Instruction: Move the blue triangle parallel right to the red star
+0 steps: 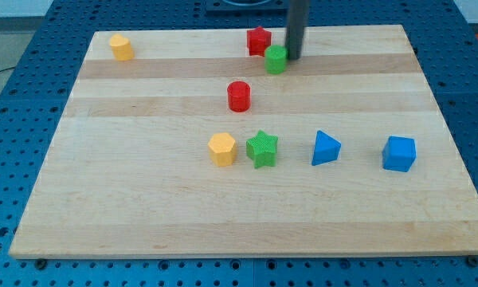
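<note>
The blue triangle (pixel 326 148) lies right of the board's middle, between a green star (pixel 262 148) and a blue cube (pixel 399 153). The red star (pixel 259 41) sits near the view's top edge of the board. My tip (pixel 292 57) is at the top, just right of the red star and touching the right side of a small green block (pixel 276 59). The tip is far above the blue triangle in the view.
A red cylinder (pixel 239 96) stands below the red star. A yellow block (pixel 222 149) sits left of the green star. Another yellow block (pixel 121 47) is at the top left. The wooden board (pixel 143 223) rests on a blue perforated table.
</note>
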`<action>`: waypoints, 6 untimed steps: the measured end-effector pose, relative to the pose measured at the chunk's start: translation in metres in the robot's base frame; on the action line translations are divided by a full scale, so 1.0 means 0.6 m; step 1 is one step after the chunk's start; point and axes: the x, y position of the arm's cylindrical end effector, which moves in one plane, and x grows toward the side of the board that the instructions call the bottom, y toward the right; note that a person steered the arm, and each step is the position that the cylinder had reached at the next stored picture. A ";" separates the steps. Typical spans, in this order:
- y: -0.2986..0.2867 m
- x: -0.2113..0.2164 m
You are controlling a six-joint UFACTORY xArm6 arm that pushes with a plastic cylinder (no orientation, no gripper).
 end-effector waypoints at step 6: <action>0.056 0.300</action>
